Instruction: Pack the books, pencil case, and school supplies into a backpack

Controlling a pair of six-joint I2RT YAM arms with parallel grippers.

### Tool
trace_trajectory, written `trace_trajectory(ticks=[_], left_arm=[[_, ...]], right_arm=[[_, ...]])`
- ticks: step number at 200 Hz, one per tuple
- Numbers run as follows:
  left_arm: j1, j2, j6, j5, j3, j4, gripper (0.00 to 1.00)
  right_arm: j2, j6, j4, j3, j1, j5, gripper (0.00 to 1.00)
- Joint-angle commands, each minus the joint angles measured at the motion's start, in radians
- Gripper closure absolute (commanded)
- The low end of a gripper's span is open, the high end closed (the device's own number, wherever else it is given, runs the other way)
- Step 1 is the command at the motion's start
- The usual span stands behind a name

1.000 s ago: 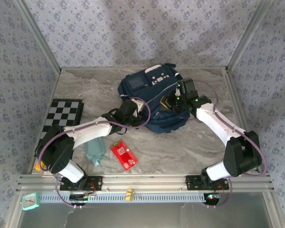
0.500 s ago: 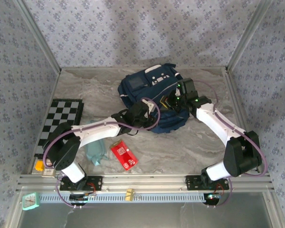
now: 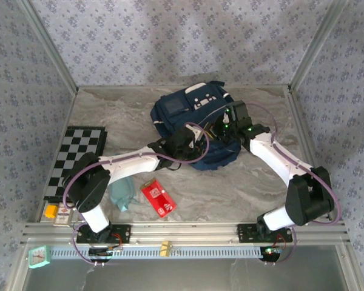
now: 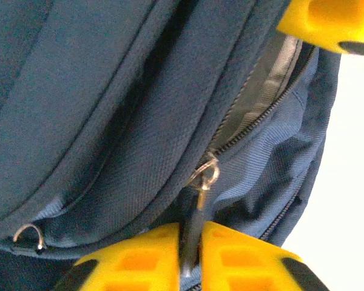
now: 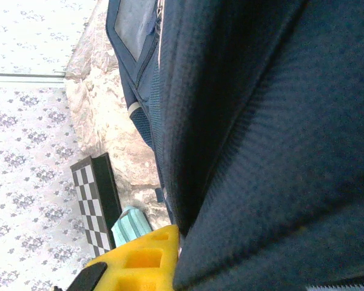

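Note:
The navy backpack (image 3: 182,112) lies at the back middle of the table, its main zipper partly open. My left gripper (image 3: 197,143) is at its near edge, shut on the dark zipper pull (image 4: 194,224) that hangs from a metal ring (image 4: 205,176). My right gripper (image 3: 221,130) is shut on the backpack's fabric (image 5: 261,151) at the opening; one yellow finger (image 5: 145,260) shows and cloth covers the other. The pale teal pencil case (image 3: 121,193) and the red school supplies packet (image 3: 158,198) lie on the table near the left arm's base. The books are hidden.
A folded checkerboard (image 3: 79,148) lies at the left edge of the marble table (image 3: 255,182). A small orange item (image 3: 50,211) sits at the near left corner. Metal frame posts and patterned walls close in the sides and back.
The left arm has reached rightward along the backpack's near edge. Its gripper opened midway and has shut again on the zipper pull. The right arm has stayed put.

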Motion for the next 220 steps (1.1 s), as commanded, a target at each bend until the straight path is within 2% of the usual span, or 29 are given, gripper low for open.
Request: trace_trajectory(ticks=[1, 10, 43, 76, 94, 110, 129, 160, 188, 220], left_arm=[[0.006, 0.0, 0.009, -0.071, 0.047, 0.022, 0.94], [0.007, -0.011, 0.011, -0.081, 0.035, 0.018, 1.0], [0.03, -0.068, -0.002, -0.123, -0.044, 0.004, 1.0], [0.121, -0.102, -0.051, -0.117, -0.123, -0.003, 1.0], [0.164, -0.118, -0.036, -0.117, -0.141, 0.012, 1.0], [0.205, -0.11, -0.026, -0.128, -0.137, 0.021, 1.0], [0.266, -0.084, -0.029, -0.09, -0.117, 0.021, 1.0], [0.317, -0.064, 0.014, -0.102, -0.104, 0.052, 1.0], [0.382, 0.012, 0.031, -0.071, -0.036, 0.068, 1.0], [0.409, 0.087, 0.034, -0.034, 0.038, 0.072, 1.0]], right_arm=[[-0.01, 0.008, 0.047, 0.012, 0.004, -0.009, 1.0], [-0.014, 0.001, 0.031, 0.02, 0.0, -0.008, 1.0], [-0.037, 0.0, 0.016, 0.022, -0.035, -0.034, 1.0], [-0.066, -0.009, -0.005, 0.019, -0.052, -0.039, 1.0], [-0.069, 0.012, 0.024, -0.007, -0.064, -0.073, 1.0], [-0.062, 0.014, 0.029, -0.014, -0.068, -0.092, 1.0], [-0.068, 0.01, 0.036, -0.02, -0.072, -0.104, 1.0], [-0.08, 0.008, 0.042, -0.011, -0.089, -0.158, 1.0], [-0.068, -0.03, 0.007, 0.004, -0.091, -0.172, 1.0], [-0.011, -0.036, 0.097, -0.004, -0.087, -0.18, 1.0]])
